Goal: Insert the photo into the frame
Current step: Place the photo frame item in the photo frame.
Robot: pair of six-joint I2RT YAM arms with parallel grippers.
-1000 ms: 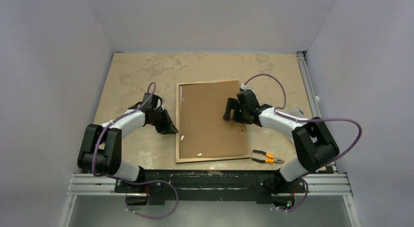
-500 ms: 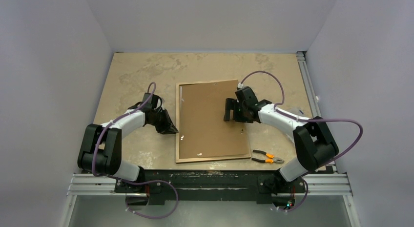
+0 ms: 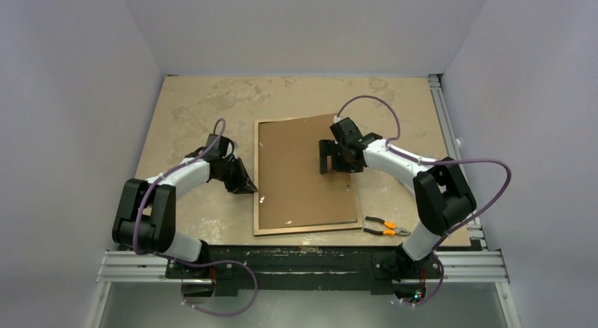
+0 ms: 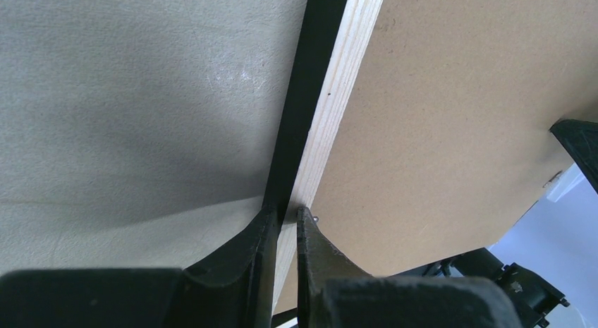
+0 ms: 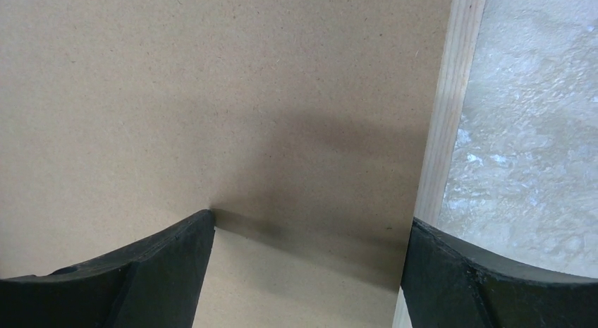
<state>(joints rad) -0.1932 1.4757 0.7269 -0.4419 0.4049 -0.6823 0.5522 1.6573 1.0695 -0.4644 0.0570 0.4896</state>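
Observation:
The frame [image 3: 303, 230] lies back-up on the table, its light wood rail [image 4: 338, 95] and black outer edge showing in the left wrist view. A brown backing board [image 3: 300, 173] covers its opening. The photo is hidden. My left gripper [image 3: 252, 187] is shut on the frame's left rail, one finger on each side [image 4: 285, 214]. My right gripper [image 3: 326, 159] hangs open over the board's right part [image 5: 310, 222], one fingertip [image 5: 190, 233] above the board [image 5: 247, 95], the other by the right rail [image 5: 455, 95].
Orange-handled pliers [image 3: 386, 228] lie on the table just right of the frame's near right corner. A metal rail [image 3: 443, 116] runs along the table's right side. Grey walls close in the left, back and right.
My right gripper has moved a little toward the far side and left over the backing board, its jaws spreading slightly wider. The left gripper and the frame have stayed put.

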